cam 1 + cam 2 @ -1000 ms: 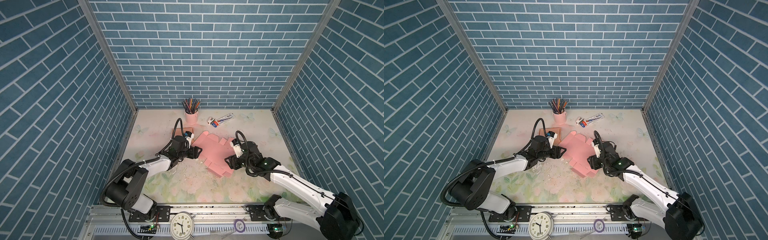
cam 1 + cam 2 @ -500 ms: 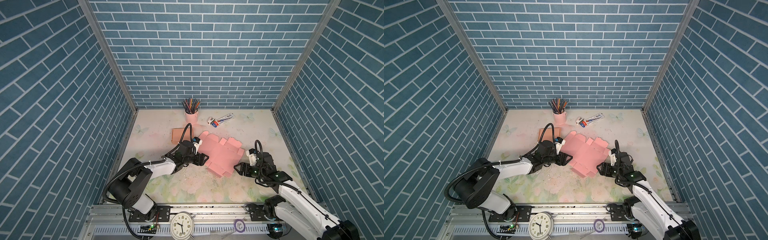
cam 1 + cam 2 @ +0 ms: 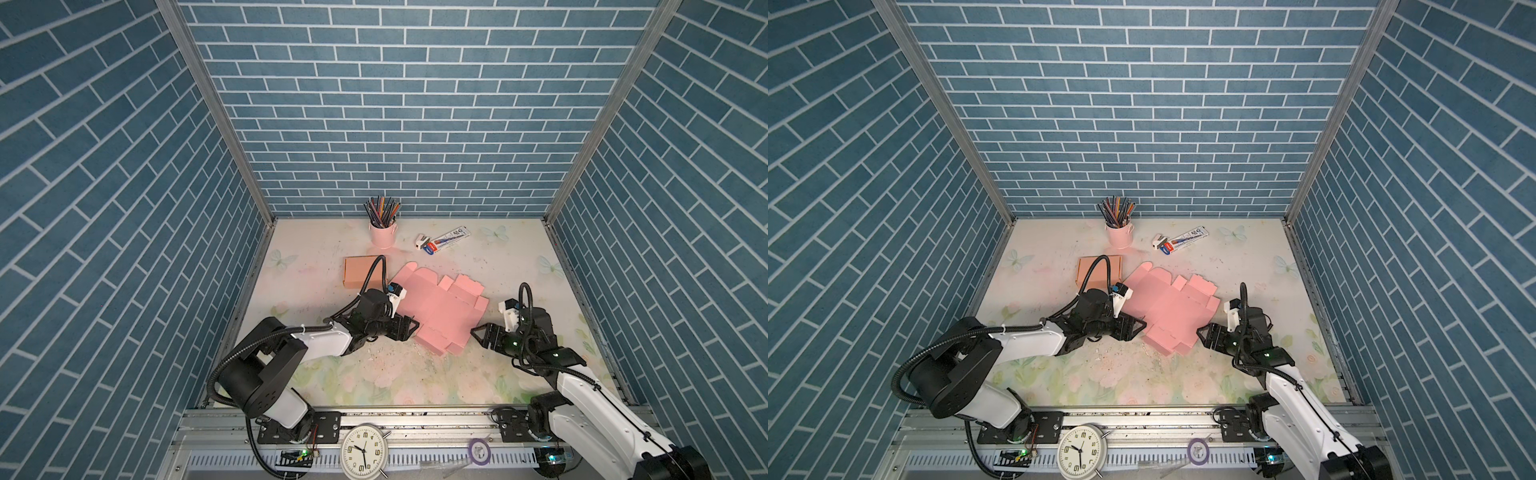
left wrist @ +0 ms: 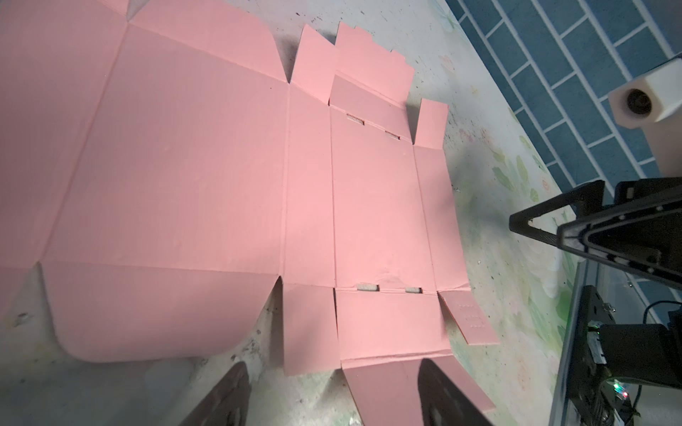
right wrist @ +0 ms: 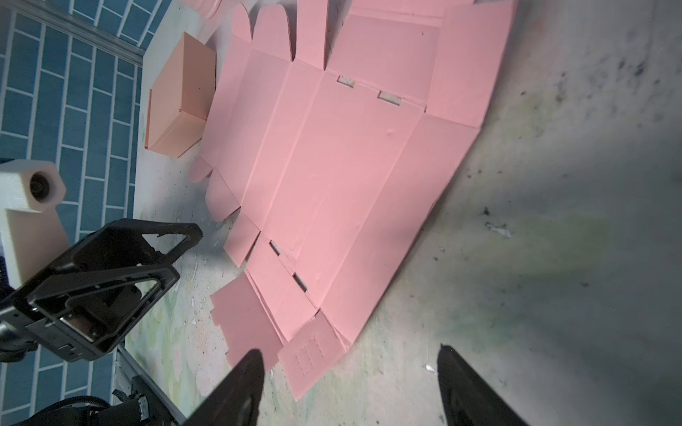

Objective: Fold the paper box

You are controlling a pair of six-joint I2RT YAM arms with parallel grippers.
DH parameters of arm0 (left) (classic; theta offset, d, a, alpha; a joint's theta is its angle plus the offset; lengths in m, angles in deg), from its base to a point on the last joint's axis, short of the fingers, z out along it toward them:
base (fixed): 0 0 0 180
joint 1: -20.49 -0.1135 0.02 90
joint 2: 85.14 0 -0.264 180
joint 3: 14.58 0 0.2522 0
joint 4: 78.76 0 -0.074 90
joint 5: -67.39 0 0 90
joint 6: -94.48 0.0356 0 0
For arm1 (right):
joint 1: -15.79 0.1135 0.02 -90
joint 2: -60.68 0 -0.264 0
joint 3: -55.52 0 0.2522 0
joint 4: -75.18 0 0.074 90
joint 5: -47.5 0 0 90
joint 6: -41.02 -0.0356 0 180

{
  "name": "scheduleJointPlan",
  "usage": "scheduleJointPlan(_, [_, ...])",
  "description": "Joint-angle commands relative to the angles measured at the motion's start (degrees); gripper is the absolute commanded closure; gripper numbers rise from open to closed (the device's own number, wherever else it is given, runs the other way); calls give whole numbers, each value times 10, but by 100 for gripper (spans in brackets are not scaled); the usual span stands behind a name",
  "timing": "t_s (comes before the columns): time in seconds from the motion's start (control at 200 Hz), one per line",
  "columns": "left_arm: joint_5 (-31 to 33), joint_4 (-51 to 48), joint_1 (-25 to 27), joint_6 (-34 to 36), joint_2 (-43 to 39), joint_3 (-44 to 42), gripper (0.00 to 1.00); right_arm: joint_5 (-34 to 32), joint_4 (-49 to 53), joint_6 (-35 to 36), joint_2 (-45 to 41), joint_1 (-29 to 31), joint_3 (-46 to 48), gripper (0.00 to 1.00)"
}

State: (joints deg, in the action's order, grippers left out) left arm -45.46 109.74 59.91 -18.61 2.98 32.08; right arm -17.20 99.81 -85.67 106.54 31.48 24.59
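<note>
- Pulled the left hand (image 3: 410, 328) back over the last second, from the far-left edge of the paper box (image 3: 440, 307) beside the folded orange box (image 3: 359, 272) to the sheet's near-left corner.
- Withdrew the right hand (image 3: 478, 337) off the sheet's right side toward the near right. Now sits just beside the near-right corner, apart from the card.
- Spread the right hand's jaws wider on the way. Wide apart now in the right wrist view, with bare tabletop (image 5: 516, 258) between them and only a corner flap close by.
- Keeps the left hand open too: in the left wrist view, fingers (image 4: 228, 398) standing either side of an end flap, not clamped on it.
- Left the paper box unfolded and flat in mid-tabletop, in much the same place, with every panel and flap down and the slots showing.
- Means no fold made so far. Looks like a fresh approach from the near edge, both hands low and aimed at the near flaps.
- Probably calls next for working a finger under a near flap. Awkward on a sheet lying flush, and could slide the card toward the orange box instead of lifting it.
</note>
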Motion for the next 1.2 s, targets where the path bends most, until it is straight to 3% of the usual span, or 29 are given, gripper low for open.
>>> scheduleJointPlan(0.0, [-3,18,4,-1,1,-4,27,14,-15,-11,2,-12,11,26])
scheduleJointPlan(0.31, [27,-9,-5,5,25,77,27,18,-33,-7,18,-33,26,26])
scheduleJointPlan(0.485, [28,-34,-23,4,84,162,27,20,-59,-10,40,-35,30,27])
scheduleJointPlan(0.87, [116,-89,-64,12,208,308,27,30,-91,15,102,-38,19,29])
scheduleJointPlan(1.195, [131,-105,-102,14,237,330,28,30,-99,21,115,-38,11,30])
